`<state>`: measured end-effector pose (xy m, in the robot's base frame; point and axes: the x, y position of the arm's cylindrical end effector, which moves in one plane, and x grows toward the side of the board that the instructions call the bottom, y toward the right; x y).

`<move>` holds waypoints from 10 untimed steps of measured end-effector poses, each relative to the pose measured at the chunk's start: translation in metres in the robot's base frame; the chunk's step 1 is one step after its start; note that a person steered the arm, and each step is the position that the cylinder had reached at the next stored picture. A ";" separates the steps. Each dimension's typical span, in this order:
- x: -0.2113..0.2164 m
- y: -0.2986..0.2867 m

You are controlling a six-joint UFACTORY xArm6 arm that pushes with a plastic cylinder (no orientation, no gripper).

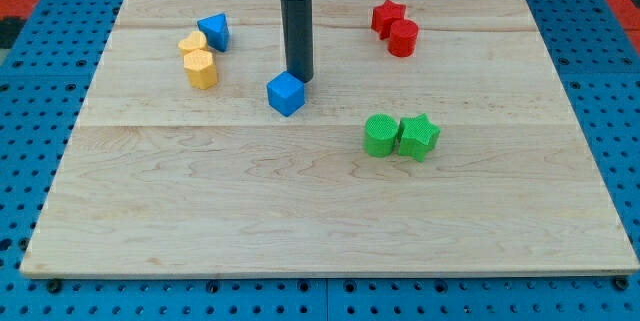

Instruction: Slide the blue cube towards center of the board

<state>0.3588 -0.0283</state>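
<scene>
The blue cube (286, 93) sits on the wooden board (320, 211), a little up and to the left of the board's middle. My tip (299, 77) stands just above and to the right of the cube, touching or nearly touching its upper right edge. The dark rod rises from there to the view's top.
A blue triangular block (214, 32) lies at the upper left with two yellow blocks (198, 59) just below it. A red star (387, 16) and a red cylinder (403, 38) lie at the upper right. A green cylinder (380, 135) and a green star (419, 136) lie right of the middle.
</scene>
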 end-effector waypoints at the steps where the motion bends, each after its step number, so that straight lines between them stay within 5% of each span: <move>1: -0.017 -0.003; 3: 0.037 -0.009; 5: 0.044 -0.017; 7: 0.072 0.036; 8: 0.037 0.022; 10: 0.089 -0.023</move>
